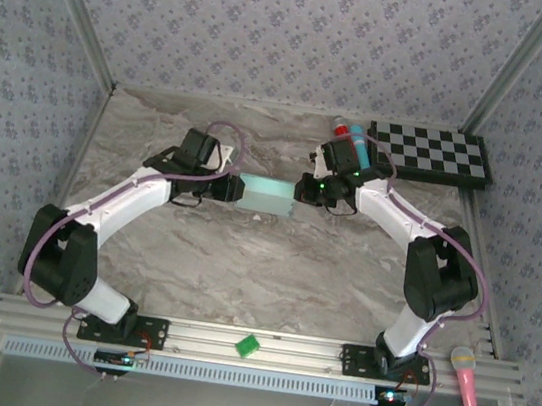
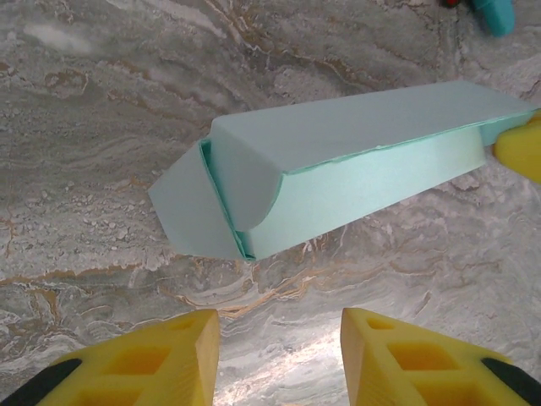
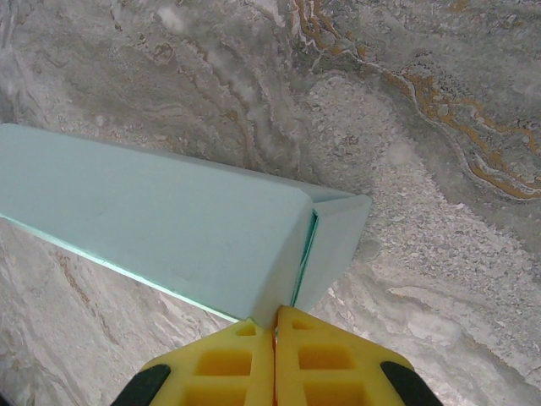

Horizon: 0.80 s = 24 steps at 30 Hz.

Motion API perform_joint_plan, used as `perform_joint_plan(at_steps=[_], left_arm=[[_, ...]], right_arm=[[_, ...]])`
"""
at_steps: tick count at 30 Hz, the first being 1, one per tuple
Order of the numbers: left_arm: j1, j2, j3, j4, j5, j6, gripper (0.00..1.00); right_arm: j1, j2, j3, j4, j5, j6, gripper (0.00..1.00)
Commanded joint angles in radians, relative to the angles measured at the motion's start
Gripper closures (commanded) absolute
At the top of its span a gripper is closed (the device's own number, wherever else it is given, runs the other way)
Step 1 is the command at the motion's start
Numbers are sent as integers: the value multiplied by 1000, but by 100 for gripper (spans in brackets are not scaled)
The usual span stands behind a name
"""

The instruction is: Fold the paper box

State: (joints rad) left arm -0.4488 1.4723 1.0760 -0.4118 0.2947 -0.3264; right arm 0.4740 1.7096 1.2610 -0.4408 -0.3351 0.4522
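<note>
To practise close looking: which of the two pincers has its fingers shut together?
The right pincer: its fingers meet at the paper box's end, whereas the left pincer's stand apart, short of the box.

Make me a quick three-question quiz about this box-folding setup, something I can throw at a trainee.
1. True or false: the left pincer stands open, short of the paper box.
2. What is the right pincer shut on? A) the paper box B) a pink microphone C) a bottle
3. In a word: what black-and-white thing lies flat at the far right of the top view?

Key: 1 true; 2 A; 3 the checkerboard.
</note>
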Motion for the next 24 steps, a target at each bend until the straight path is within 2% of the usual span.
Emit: perform_joint_plan(at_steps=[1, 7, 17, 20, 24], left_arm=[[14, -28, -12, 29, -5, 0, 58], [33, -27, -10, 63, -12, -26, 59], [64, -38, -9, 148, 39, -79, 59], [73, -35, -9, 171, 57, -95, 58], [77, -20, -6, 202, 76, -121, 50]], right_arm=[[6, 33, -13, -87, 23, -7, 92], [6, 34, 16, -98, 23, -12, 92], [8, 49, 44, -111, 23, -20, 91], [9, 50, 44, -112, 23, -20, 91], [12, 54, 46, -113, 23, -21, 91]])
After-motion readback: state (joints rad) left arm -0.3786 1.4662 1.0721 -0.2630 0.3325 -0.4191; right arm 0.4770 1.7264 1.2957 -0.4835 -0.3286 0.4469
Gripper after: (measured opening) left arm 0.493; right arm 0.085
